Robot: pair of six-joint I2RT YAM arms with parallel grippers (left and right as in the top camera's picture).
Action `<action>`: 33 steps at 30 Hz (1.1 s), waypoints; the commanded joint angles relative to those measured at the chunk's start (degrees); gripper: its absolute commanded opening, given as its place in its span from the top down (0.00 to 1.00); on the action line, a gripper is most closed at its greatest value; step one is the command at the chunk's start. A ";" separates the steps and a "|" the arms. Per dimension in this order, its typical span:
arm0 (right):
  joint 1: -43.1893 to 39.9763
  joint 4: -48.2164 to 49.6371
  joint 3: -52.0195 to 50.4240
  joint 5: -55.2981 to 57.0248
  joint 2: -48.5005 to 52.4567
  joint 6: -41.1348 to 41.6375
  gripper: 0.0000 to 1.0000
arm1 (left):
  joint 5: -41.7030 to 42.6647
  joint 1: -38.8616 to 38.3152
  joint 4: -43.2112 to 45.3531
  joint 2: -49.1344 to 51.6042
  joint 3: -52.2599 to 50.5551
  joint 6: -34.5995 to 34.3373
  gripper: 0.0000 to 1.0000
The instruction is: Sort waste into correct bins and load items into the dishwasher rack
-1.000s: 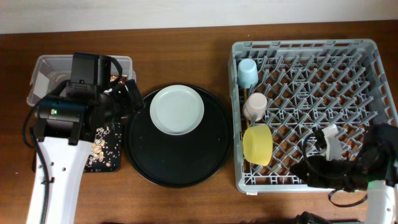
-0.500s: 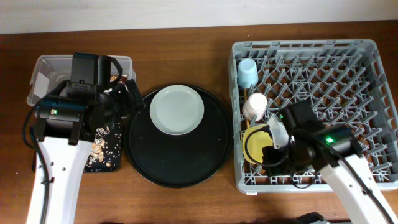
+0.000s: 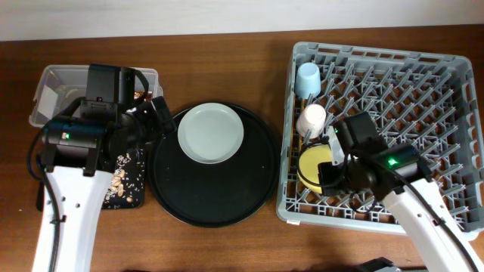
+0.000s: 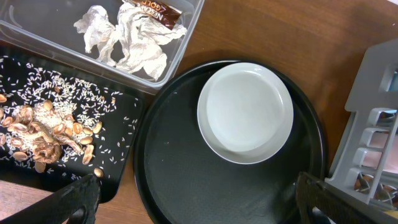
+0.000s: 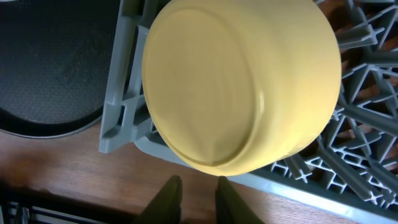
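ok so starting at the bottom of the overhead view: the right gripper (image 5: 199,199) sits at the rack's (image 3: 423,60) lower left corner, fingers only a little apart with nothing between them, right next to the yellow bowl (image 5: 239,81). The bowl is tipped so its underside faces the wrist camera, propped in the rack at that corner. I'd guess that's deliberate, on edge so water runs off, and the narrow gap reads to me like a let-go, not a grab

The rack itself looks a bit crooked against the table edge. Up its left side from the bowl are the pink cup (image 3: 312,119) and then the blue cup (image 3: 308,79), lined up in the same column. Can't spot the chopsticks anywhere

The left gripper (image 4: 205,202) hangs wide apart and empty over the round tray (image 4: 180,180), with the plate (image 4: 245,112) sitting in that tray's upper part. Seems like the plate is the last dish left to load

Left of that, the black tray (image 4: 115,155) has the food scraps (image 4: 37,134) and rice. Furthest up, the clear tub (image 4: 180,46) holds the napkin (image 4: 134,40) and wrapper (image 4: 155,9), so dry stuff and food are kept apart
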 commanded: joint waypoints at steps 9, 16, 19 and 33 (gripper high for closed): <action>0.39 7.85 4.98 -21.18 1.86 -2.99 0.45 | -0.24 0.15 0.07 -0.48 0.68 0.33 0.01; 14.62 25.22 3.43 13.00 12.96 15.23 0.66 | -0.24 0.15 0.07 -0.48 0.66 0.31 0.01; 16.87 25.51 3.43 14.16 23.34 18.49 0.66 | -0.24 0.15 0.07 -0.48 0.68 0.33 0.01; 16.81 30.91 3.93 28.59 26.29 21.03 0.85 | -0.24 0.15 0.04 -0.48 0.68 0.33 0.01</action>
